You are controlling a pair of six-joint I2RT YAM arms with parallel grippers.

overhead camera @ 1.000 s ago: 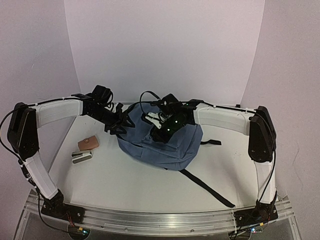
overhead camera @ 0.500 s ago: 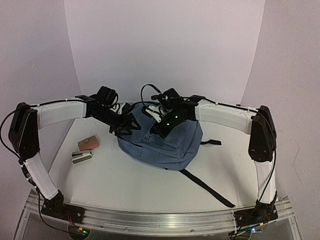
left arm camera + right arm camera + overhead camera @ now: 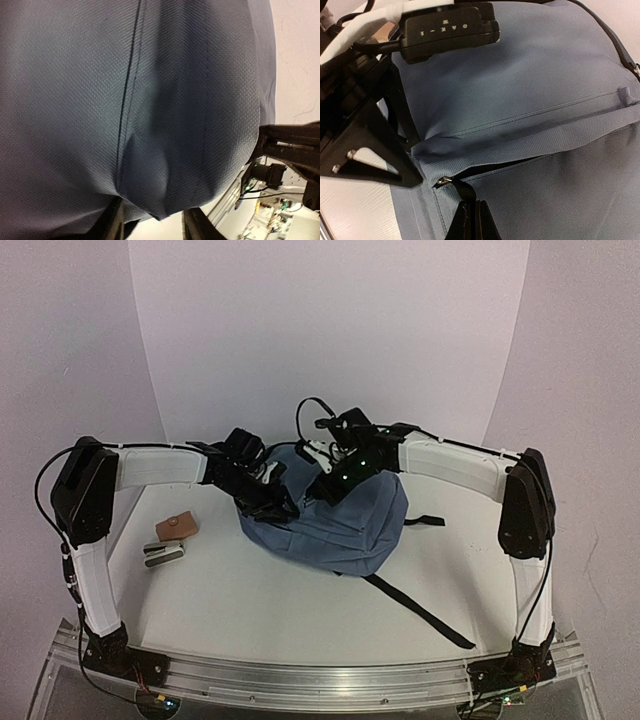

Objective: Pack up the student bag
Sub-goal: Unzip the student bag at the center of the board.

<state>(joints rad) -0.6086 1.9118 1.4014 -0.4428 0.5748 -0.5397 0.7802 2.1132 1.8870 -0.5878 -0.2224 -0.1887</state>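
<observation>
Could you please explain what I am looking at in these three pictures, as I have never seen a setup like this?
These are two robot arms bolted at the near edge of a table. The wide picture comes from a fixed camera above and behind them. The other two come from a small camera on each wrist, looking along its jaws. On the table lies a blue bag, with a black strap trailing toward the front. To its left are a small brown pouch and a grey-and-white object that I cannot identify. The left arm is closing its jaws on a fold of the bag's fabric. The right arm has its jaws shut on the black zip pull.
</observation>
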